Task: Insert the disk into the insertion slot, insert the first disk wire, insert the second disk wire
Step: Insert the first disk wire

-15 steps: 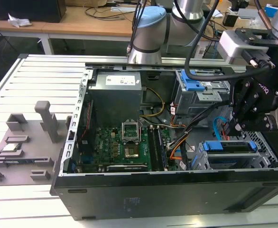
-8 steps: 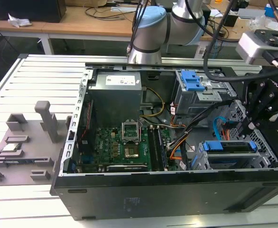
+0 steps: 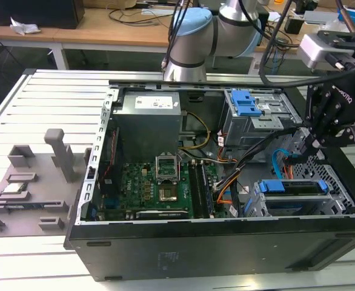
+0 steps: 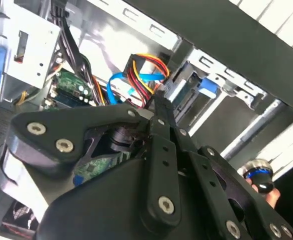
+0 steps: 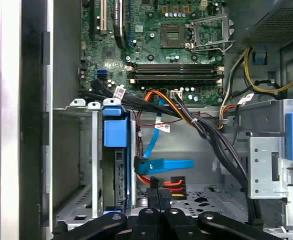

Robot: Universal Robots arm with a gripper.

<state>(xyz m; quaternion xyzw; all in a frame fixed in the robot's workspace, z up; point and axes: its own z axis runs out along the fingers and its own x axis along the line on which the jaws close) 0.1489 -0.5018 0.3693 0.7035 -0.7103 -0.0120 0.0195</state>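
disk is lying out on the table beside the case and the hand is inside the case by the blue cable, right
No: the disk sits in the insertion slot inside the case, not on the table, as the first wrist view shows. The hand is inside the case by the blue cable.

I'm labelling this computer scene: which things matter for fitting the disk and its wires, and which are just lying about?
For the job: disk, slot, blue wire, red-and-yellow wire, gripper.

Just lying about: motherboard, power supply, taller cage, grey blocks.
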